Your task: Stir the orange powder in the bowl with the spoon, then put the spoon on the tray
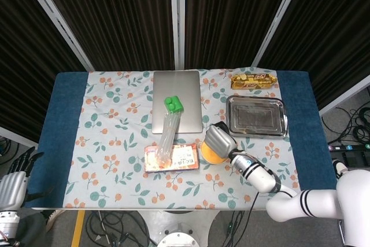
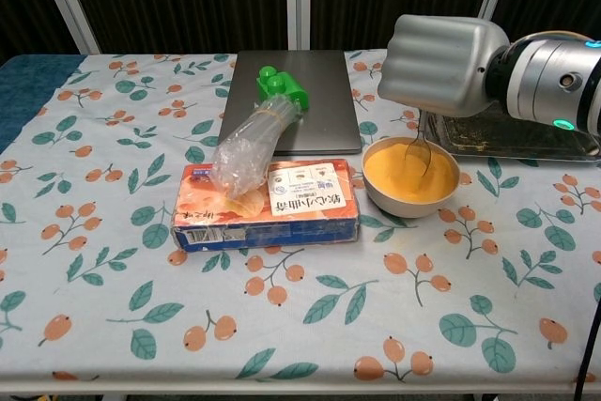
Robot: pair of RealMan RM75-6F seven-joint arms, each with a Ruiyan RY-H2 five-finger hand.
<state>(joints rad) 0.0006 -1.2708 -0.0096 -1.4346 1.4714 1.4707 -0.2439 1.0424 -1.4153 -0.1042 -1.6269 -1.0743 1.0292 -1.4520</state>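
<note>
A grey bowl [image 2: 384, 202] of orange powder [image 2: 404, 176] stands right of the orange box; the head view shows the bowl [image 1: 204, 155] partly under the hand. My right hand [image 2: 439, 66] hovers over it, gripping a spoon [image 2: 416, 149] whose bowl end dips into the powder. In the head view the right hand [image 1: 220, 140] covers most of the powder. The metal tray [image 1: 256, 116] lies behind the bowl to the right, with dark residue in it. My left hand [image 1: 13, 183] hangs off the table's left front corner, fingers apart, holding nothing.
A closed laptop [image 1: 177, 100] lies at the back middle. On it rests a clear plastic bag with a green object at its end, leaning onto an orange box [image 2: 269, 204]. A yellow snack packet [image 1: 252, 80] lies behind the tray.
</note>
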